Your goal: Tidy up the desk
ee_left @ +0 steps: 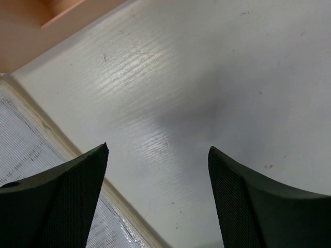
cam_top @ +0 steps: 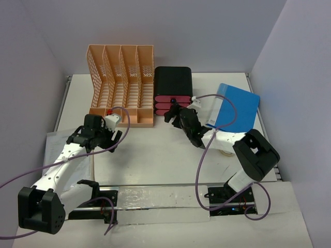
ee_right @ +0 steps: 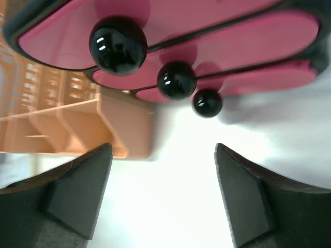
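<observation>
nearest, the left gripper hangs with jaws apart over the white desk, which lies under both arms. the right gripper, also spread, faces 3 black knobs on the pink drawers; the peach rack stands beside them at the desk's far edge.

A peach plastic lattice file rack stands at eleven o'clock. Just beside it, at twelve, sits a black box with three pink drawers, each with a round black knob. A flat blue folder lies at two and a pale mesh-textured sheet at eight.
</observation>
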Available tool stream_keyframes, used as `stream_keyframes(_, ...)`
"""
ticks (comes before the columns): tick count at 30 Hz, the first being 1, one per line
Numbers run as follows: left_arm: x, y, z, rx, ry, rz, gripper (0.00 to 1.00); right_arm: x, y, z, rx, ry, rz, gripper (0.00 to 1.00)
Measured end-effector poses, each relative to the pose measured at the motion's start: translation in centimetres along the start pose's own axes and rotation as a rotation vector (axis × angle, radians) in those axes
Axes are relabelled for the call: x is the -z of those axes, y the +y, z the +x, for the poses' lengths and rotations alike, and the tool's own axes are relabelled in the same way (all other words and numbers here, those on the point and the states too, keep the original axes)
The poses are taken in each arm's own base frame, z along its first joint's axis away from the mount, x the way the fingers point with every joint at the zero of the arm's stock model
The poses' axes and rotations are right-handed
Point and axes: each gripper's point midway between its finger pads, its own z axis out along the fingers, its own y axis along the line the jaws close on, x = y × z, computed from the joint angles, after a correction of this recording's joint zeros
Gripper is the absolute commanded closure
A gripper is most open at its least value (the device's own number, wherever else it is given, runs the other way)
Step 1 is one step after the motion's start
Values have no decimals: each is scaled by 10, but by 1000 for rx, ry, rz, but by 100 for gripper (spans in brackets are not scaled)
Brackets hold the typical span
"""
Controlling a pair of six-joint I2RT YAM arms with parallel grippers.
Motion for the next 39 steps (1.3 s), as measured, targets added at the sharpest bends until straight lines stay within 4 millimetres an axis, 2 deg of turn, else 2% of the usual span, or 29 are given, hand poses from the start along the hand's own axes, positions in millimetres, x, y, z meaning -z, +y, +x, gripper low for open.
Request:
stream_keyframes(3, 1, -1, -2, -2, -9, 8, 16, 2, 1, 5, -93, 16, -12, 4)
stream_keyframes(5, 2, -2, -3, -3, -16, 13, 16, 2, 2, 8, -158, 28, -16, 11)
stream_keyframes(9, 4, -4, -5, -7, -31, 22, 16, -1, -3, 14, -282, 39, -17, 15)
stream_keyframes(13, 6, -5, -6, -13, -38, 24, 16, -3, -27, 24, -414, 38, 11, 20)
stream_keyframes(18, 9, -5, -6, -19, -45, 25, 16, 5, -57, 40, -601, 16, 13, 24)
stream_keyframes(20, 9, -5, -7, -22, -48, 25, 16, 5, -62, 42, -656, 8, 14, 27)
stream_keyframes(27, 11, -6, -7, -24, -52, 26, 16, -10, -54, 28, -793, -40, -37, 30)
stream_keyframes(33, 11, -6, -7, -23, -50, 26, 16, -24, -60, 22, -845, -78, -22, 37)
stream_keyframes(39, 11, -6, -6, -23, -50, 26, 16, -47, -55, 13, -868, -100, -34, 37)
